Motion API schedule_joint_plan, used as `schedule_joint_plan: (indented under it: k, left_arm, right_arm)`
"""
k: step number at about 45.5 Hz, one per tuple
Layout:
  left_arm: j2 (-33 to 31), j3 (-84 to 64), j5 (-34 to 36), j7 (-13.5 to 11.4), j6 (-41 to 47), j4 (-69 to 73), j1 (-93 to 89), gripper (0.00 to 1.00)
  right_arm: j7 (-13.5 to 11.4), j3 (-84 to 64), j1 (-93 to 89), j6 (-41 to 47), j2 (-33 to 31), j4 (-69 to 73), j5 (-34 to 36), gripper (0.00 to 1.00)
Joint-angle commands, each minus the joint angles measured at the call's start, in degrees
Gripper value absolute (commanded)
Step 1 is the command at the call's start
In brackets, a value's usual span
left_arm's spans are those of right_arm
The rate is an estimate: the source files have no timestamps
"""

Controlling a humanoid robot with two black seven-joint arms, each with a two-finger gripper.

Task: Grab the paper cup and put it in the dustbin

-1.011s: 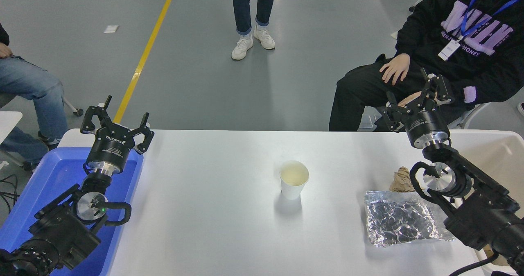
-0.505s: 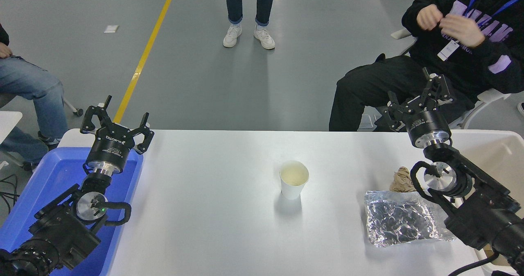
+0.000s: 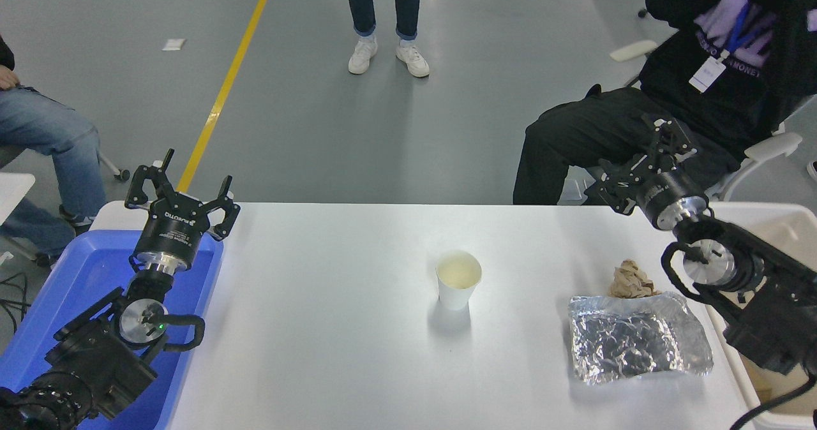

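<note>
Right gripper (image 3: 644,162), fingers spread and empty (the nearer arm), hangs well right of the upright paper cup (image 3: 457,280), near the dustbin (image 3: 766,213)

Dustbin (image 3: 789,221) mostly behind right arm

Matt white paper cup (image 3: 457,279), crinkled shiny foil bag (image 3: 638,345), glossy blue plastic tray (image 3: 96,277)

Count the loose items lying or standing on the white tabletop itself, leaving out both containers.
3: the paper cup upright near the table's middle, the silver foil bag lying flat at the right, and the crumpled brown paper ball just behind the bag. None looks hidden.
</note>
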Motion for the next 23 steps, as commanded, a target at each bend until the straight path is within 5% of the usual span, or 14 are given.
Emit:
schedule_joint_plan:
  k: [1,11,23]
  left_arm:
    - [0.00,0.00,0.01,0.00,0.00,0.00,0.00,0.98]
    - [0.00,0.09,0.01,0.00,-0.26,0.00,0.00,0.98]
    - [0.00,0.09,0.01,0.00,-0.27,0.00,0.00,0.98]
  right_arm:
    - [-0.43,-31.30,15.72,0.58,-7.42,1.08,1.55,1.00]
    - [-0.52,-59.25,34.62,1.02,-6.46,1.43,2.25,1.00]
    - [-0.61,-89.50,55.63,8.12,3.82,5.99,2.16,1.00]
